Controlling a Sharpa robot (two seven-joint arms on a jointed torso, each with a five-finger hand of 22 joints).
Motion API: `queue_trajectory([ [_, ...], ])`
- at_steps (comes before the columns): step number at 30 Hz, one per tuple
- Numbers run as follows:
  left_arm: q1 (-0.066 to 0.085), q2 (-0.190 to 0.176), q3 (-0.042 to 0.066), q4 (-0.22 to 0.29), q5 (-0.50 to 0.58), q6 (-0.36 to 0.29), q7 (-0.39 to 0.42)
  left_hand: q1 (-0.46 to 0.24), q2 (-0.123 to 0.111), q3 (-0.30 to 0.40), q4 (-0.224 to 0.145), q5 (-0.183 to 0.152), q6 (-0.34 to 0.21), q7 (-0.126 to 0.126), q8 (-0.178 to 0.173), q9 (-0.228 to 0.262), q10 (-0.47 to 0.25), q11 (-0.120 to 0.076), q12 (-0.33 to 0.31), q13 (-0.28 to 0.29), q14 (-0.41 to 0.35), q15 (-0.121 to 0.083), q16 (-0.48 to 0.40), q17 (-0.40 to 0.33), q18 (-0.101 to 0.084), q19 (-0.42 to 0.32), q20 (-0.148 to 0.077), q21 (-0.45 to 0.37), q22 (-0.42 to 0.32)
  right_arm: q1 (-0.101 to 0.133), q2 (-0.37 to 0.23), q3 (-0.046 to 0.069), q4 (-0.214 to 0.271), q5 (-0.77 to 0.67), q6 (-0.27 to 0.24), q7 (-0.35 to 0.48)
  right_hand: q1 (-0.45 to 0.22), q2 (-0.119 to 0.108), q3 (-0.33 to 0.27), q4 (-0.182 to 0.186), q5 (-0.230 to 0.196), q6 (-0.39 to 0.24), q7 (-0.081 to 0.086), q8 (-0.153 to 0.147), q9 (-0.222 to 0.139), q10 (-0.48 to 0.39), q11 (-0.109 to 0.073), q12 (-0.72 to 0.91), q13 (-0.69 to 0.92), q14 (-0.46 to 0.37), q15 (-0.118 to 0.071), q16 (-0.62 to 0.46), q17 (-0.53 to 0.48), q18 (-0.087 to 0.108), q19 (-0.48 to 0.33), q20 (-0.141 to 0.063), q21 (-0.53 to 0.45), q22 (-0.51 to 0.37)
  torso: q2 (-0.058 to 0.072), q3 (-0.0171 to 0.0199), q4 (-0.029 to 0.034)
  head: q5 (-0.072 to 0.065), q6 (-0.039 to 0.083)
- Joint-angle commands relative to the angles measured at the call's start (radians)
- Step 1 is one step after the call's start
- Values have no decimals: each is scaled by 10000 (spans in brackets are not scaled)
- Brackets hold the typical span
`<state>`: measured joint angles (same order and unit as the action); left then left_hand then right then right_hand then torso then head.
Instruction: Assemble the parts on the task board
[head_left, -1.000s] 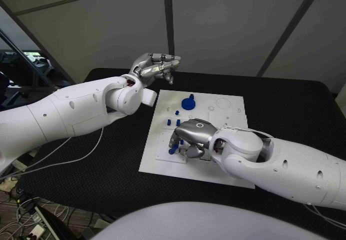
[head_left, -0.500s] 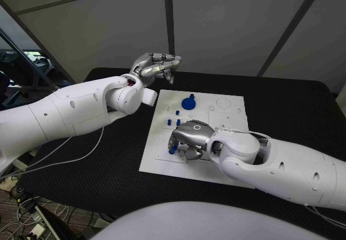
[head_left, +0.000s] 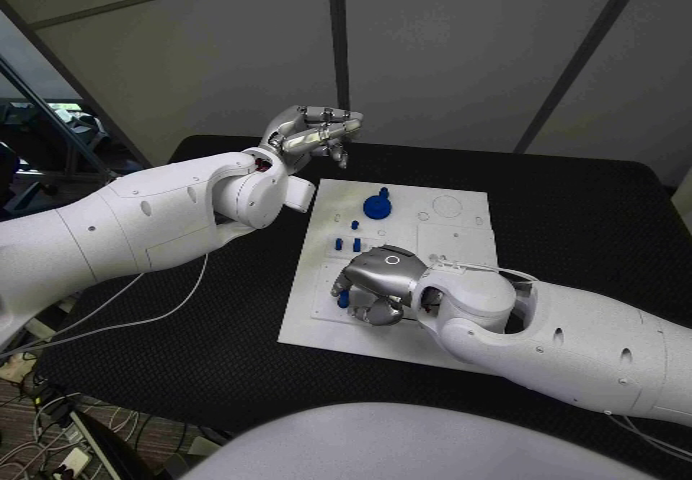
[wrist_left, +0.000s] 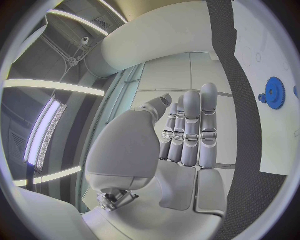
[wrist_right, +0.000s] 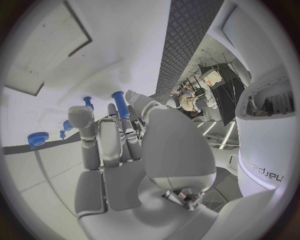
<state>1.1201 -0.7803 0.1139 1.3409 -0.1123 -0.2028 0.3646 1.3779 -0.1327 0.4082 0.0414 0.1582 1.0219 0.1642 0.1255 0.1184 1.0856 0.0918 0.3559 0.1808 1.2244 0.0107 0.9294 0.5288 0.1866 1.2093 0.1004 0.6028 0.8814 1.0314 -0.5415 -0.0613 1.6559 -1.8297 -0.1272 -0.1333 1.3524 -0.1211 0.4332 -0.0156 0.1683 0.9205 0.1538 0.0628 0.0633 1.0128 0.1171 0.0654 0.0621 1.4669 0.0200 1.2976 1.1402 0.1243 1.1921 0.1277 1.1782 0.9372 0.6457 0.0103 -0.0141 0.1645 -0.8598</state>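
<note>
A white task board (head_left: 459, 240) lies in the middle of a black desk (head_left: 577, 220). The right hand (head_left: 378, 283) rests low over the near left part of the board, fingers curled down among small blue parts; in the right wrist view a short blue peg (wrist_right: 120, 104) stands up right beside its fingertips (wrist_right: 80, 116), and whether the fingers actually grip it cannot be told. Two more small blue pegs (head_left: 348, 242) stand on the board just beyond that hand. Farther back on the board sits a blue toothed wheel (head_left: 376, 207) with a small blue knob beside it. The left hand (head_left: 310, 132) is raised just beyond the far left corner of the board, holding nothing, its fingers straight and close together. On the robot's white body, part of a grey word shows, reading roughly "arpa" (wrist_right: 267, 172).
</note>
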Motion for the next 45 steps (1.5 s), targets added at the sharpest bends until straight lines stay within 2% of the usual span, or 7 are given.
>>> queue_trajectory([
  [1,18,11,3,-2,36,124,-4,-20,8,-62,-8,-30,-14,51,12,-9,-75,-5,37,14,-43,-5,41,-14,-65,-25,65,-44,-15,21,-8,6,8,90,-367,108,22,-72,-128,-11,-64,-154,-44,-14,13,-297,45,31,14,209,99,-106,-169,127,-167,42,-214,-290,2,7,5,-3,14],
  [13,16,-34,-56,-26,36,169,-39,-20,5,-75,-6,-29,-28,60,9,-14,-94,3,41,13,-47,0,46,-23,-61,-33,68,-74,-36,23,-752,15,660,682,-2384,643,176,4,-887,-25,42,-1654,-279,-64,-41,-1111,142,412,67,1,179,-637,-983,296,-630,130,-973,-1271,-26,10,-19,-155,112],
  [21,14,-51,-144,-41,36,191,-46,-20,5,-75,-6,-29,-28,60,9,-14,-94,3,41,13,-47,0,46,-23,-61,-33,68,-74,-36,240,-2321,516,1452,2290,-2529,130,46,246,-1049,241,105,261,232,501,213,434,-99,1479,256,162,-2,-374,-641,154,-84,-13,-527,-612,-95,-9,-50,-613,349],
  [24,15,-64,-165,-33,36,189,-49,-21,4,-79,-5,-30,-33,63,8,-15,-100,6,43,13,-49,2,47,-26,-60,-34,70,-80,-41,324,-3180,692,1716,3096,-2197,-706,-247,178,-1268,497,130,999,-74,856,328,2468,-561,2683,845,397,-308,247,208,-32,582,-210,210,446,-139,-33,-83,-888,407],
  [28,20,-104,-180,7,35,173,-55,-27,1,-95,2,-31,-44,69,7,-20,-115,13,50,13,-55,8,50,-36,-59,-39,74,-100,-55,368,-4245,789,2034,4005,-1979,-1883,-849,-66,-2336,1140,785,1366,-519,1114,554,3805,-1043,8956,7373,578,-722,1040,1330,-231,1070,-634,699,1137,-148,-69,-115,-1448,493],
  [32,21,-115,-186,24,35,167,-54,-27,1,-95,2,-31,-44,69,7,-20,-115,13,50,13,-55,8,50,-36,-59,-39,74,-100,-55,367,-4869,811,2332,4239,-2028,-2541,-1074,39,-3231,1790,1380,1203,-478,1304,796,3616,-940,11537,10391,686,-666,1608,2222,-278,1294,-629,947,1526,-149,-63,-150,-1711,498],
  [45,19,-160,-201,55,35,169,-23,-49,-3,-125,21,-33,-51,75,12,-23,-129,21,65,15,-61,16,57,-50,-62,-36,81,-104,-58,-147,-5555,739,2728,4052,-1935,-3991,-1036,210,-4693,2973,1818,906,-497,2025,1528,4102,-919,13146,12611,854,-638,2259,3350,-413,1690,-621,1492,2355,-177,-90,-167,-1885,392],
])
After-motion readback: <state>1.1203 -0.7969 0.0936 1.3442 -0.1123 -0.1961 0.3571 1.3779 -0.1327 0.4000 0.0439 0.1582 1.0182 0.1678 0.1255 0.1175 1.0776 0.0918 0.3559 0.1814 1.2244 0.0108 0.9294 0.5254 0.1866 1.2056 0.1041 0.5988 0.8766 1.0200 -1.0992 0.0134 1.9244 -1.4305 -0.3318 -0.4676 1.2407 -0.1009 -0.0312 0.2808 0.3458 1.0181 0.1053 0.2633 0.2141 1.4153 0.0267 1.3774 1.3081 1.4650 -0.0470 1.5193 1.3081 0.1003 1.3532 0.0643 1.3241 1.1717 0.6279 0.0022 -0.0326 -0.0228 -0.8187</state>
